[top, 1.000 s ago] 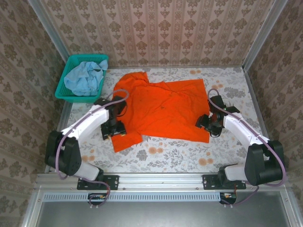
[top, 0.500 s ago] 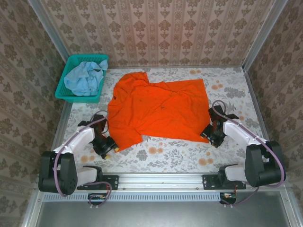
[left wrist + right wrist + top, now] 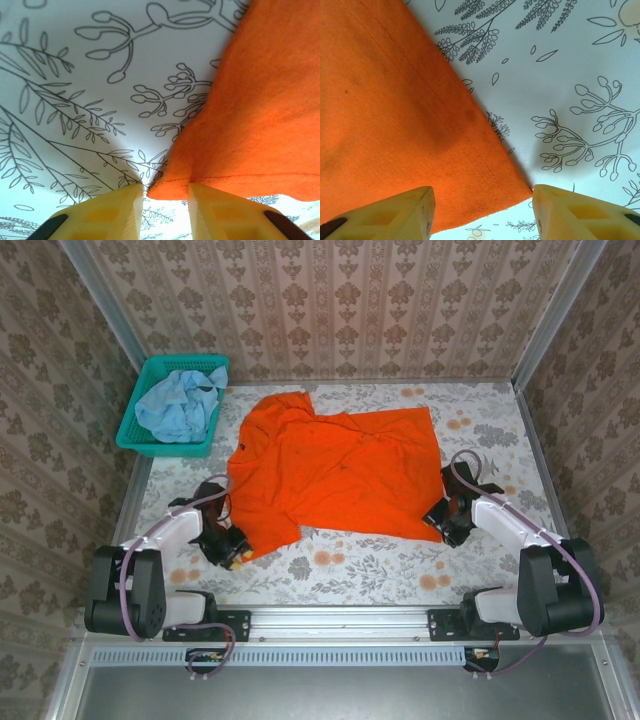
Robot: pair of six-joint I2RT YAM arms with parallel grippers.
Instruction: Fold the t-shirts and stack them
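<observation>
At the near edge of the worktop (image 3: 350, 565), both arms had drawn back from over the orange t-shirt (image 3: 340, 475), which lay spread flat, to its two near corners. The left gripper (image 3: 162, 200) had narrowed its jaws around the left corner without visibly pinching it, while the right gripper (image 3: 482, 200) straddled the right hem corner, jaws spread wide. That looked like a setup for the first fold. The sky-blue t-shirt (image 3: 175, 405) lay crumpled in the teal basket (image 3: 135, 435).
</observation>
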